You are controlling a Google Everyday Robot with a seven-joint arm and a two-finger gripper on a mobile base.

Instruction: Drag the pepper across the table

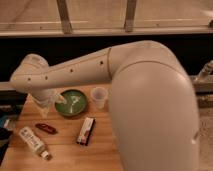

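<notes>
The pepper (46, 128) is a small dark red glossy chilli lying on the left part of the wooden table (65, 152). My gripper (47, 105) hangs down from the white arm's wrist at the back left of the table. It is just left of the green bowl (71, 103) and a short way behind and above the pepper, not touching it. The large white arm crosses the view from the right and hides the table's right side.
A clear plastic cup (99, 96) stands right of the bowl. A flat red-and-white packet (86, 131) lies mid-table. A white tube-shaped bottle (34, 142) lies at the front left, near the table's left edge. A dark ledge runs behind the table.
</notes>
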